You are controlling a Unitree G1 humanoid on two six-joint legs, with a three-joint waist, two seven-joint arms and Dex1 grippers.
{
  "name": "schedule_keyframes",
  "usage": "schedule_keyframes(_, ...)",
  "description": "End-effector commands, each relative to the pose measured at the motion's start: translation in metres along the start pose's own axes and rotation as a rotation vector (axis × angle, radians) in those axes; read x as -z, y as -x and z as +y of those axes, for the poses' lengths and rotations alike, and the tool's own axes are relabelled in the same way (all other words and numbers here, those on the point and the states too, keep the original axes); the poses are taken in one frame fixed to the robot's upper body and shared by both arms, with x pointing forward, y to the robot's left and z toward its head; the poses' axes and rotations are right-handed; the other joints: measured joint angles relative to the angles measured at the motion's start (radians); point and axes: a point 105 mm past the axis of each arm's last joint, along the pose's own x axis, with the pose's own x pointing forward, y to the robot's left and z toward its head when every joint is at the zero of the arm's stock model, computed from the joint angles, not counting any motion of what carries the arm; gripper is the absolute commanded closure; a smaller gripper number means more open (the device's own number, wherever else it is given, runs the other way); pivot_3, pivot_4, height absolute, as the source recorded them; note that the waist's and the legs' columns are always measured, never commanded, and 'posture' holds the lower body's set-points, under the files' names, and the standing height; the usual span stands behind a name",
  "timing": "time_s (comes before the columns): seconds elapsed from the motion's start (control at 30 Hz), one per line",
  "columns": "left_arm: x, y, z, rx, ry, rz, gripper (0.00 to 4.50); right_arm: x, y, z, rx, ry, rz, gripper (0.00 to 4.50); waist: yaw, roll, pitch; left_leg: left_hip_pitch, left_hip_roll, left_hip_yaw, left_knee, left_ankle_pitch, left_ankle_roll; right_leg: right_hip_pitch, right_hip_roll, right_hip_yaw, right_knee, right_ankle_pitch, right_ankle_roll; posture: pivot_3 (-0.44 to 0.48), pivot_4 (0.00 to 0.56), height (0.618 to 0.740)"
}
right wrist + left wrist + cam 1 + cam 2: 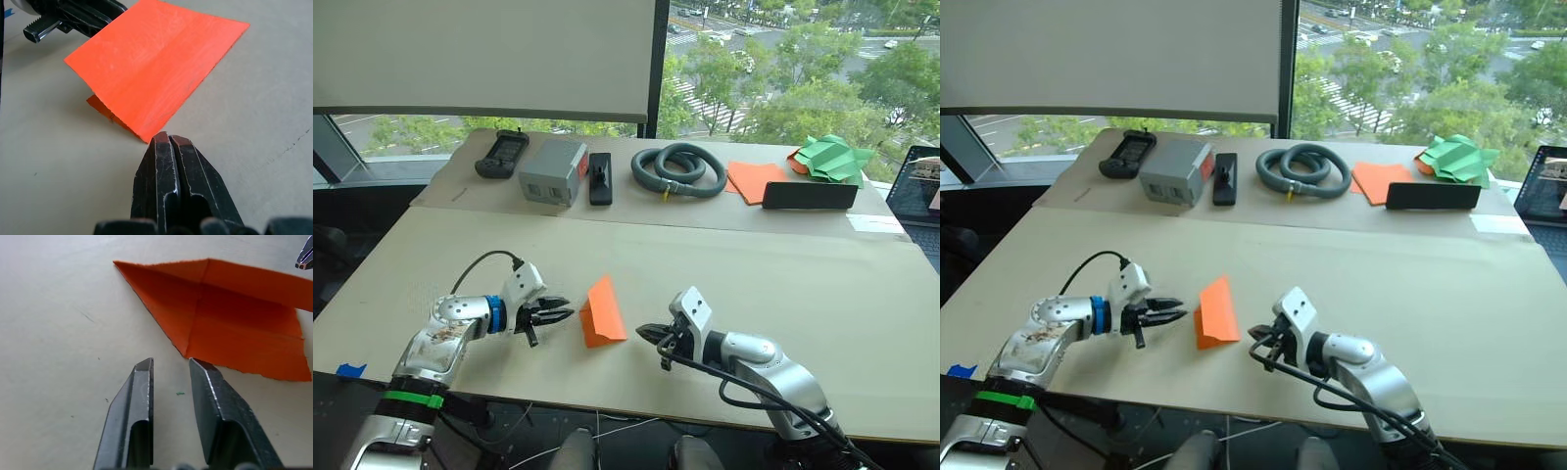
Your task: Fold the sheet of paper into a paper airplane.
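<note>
No readable writing anywhere. The sheet of paper (pixel 602 311) sits folded on the table (pixel 783 284) near its near edge, standing like a small tent, long axis running near to far. Left tool (pixel 551 311) hovers just left of it, fingers slightly apart. Right tool (pixel 646 334) sits just right, fingers pressed together, empty. Bare table stretches to the right.

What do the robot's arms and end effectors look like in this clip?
Both arms are silver-grey metal with white wrist housings and loose black cables. The left end effector and right end effector have two black fingers each. The left arm has a blue wrist ring and a green band lower down.
</note>
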Motion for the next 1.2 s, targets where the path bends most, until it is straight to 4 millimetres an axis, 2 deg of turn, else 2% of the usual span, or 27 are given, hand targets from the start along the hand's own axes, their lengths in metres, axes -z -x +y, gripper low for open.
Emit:
schedule_keyframes(0.03, -0.018, 0.003, 0.016, -0.002, -0.316, 0.000, 1.94, -0.015, 0.001, 0.005, -0.012, 0.027, -0.045, 4.50, 0.003, 0.000, 0.000, 0.000, 0.000, 0.000, 0.000, 0.000, 0.000, 0.000, 0.000, 0.000, 0.000, 0.000, 0.000, 0.000, 0.150, 0.702)
schedule_keyframes(0.17, -0.025, -0.008, 0.020, 0.092, -0.641, 0.018, 0.63, -0.014, 0.001, 0.004, -0.005, 0.024, -0.042, 4.50, 0.014, 0.000, 0.000, 0.000, 0.000, 0.002, 0.000, 0.000, 0.000, 0.001, 0.000, 0.001, -0.001, 0.001, 0.001, 0.000, 0.150, 0.702)
schedule_keyframes(0.3, -0.037, -0.027, 0.019, 0.162, -0.848, -0.021, 0.63, -0.014, 0.000, 0.000, 0.016, 0.024, -0.043, 4.50, 0.022, -0.001, 0.000, 0.000, 0.000, 0.003, 0.001, 0.001, 0.001, 0.002, 0.000, 0.000, -0.001, 0.006, 0.003, 0.000, 0.150, 0.702)
schedule_keyframes(0.37, -0.038, -0.034, 0.018, 0.186, -0.896, -0.028, 0.63, -0.015, 0.000, -0.001, 0.023, 0.025, -0.045, 4.50, 0.020, -0.001, 0.000, 0.000, 0.000, 0.003, 0.001, 0.001, 0.002, 0.003, 0.000, 0.000, -0.001, 0.010, 0.011, 0.000, 0.150, 0.702)
schedule_keyframes(0.47, -0.045, -0.044, 0.015, 0.199, -0.946, -0.073, 0.63, -0.015, 0.000, -0.002, 0.042, 0.022, -0.049, 4.50, 0.016, -0.001, 0.000, 0.000, 0.000, 0.003, 0.002, 0.002, 0.002, 0.003, 0.000, 0.000, -0.001, 0.012, 0.013, 0.000, 0.150, 0.702)
schedule_keyframes(0.57, -0.043, -0.051, 0.008, 0.246, -0.962, -0.089, 0.63, -0.014, 0.001, -0.002, 0.065, 0.016, -0.049, 4.50, 0.013, -0.002, 0.000, 0.000, 0.000, 0.003, 0.002, 0.003, 0.005, 0.004, 0.000, 0.000, -0.001, 0.012, 0.014, 0.000, 0.150, 0.702)
schedule_keyframes(0.7, -0.036, -0.052, 0.001, 0.312, -0.923, -0.086, 1.82, -0.014, 0.004, -0.006, 0.103, 0.009, -0.053, 4.50, 0.008, -0.002, 0.000, 0.001, 0.000, 0.003, 0.002, 0.006, 0.009, 0.004, 0.000, 0.000, -0.001, 0.012, 0.014, 0.000, 0.150, 0.702)
schedule_keyframes(0.97, -0.034, -0.051, 0.006, 0.315, -0.955, -0.036, 4.47, -0.020, 0.006, -0.013, 0.130, 0.011, -0.070, 4.50, 0.006, -0.002, 0.000, 0.001, 0.000, 0.003, 0.003, 0.007, 0.012, 0.007, 0.000, 0.000, -0.001, 0.012, 0.014, 0.000, 0.150, 0.702)
schedule_keyframes(1.03, -0.030, -0.050, 0.006, 0.319, -0.953, -0.016, 4.47, -0.022, 0.006, -0.013, 0.134, 0.011, -0.080, 4.50, 0.005, -0.002, 0.000, 0.001, 0.000, 0.003, 0.003, 0.008, 0.012, 0.008, 0.000, 0.000, -0.001, 0.012, 0.014, 0.000, 0.150, 0.702)
schedule_keyframes(1.1, -0.022, -0.049, 0.011, 0.299, -0.891, 0.034, 4.47, -0.027, 0.008, -0.017, 0.156, 0.003, -0.104, 4.50, 0.004, -0.002, 0.000, 0.002, 0.000, 0.003, 0.003, 0.008, 0.012, 0.014, 0.000, -0.001, -0.001, 0.012, 0.014, 0.000, 0.150, 0.702)
schedule_keyframes(1.2, -0.023, -0.049, 0.015, 0.243, -0.777, 0.061, 4.47, -0.032, 0.013, -0.023, 0.193, 0.009, -0.122, 4.50, -0.001, -0.001, 0.000, 0.003, 0.000, 0.003, 0.003, 0.008, 0.012, 0.015, 0.000, -0.001, -0.001, 0.012, 0.014, 0.000, 0.150, 0.702)
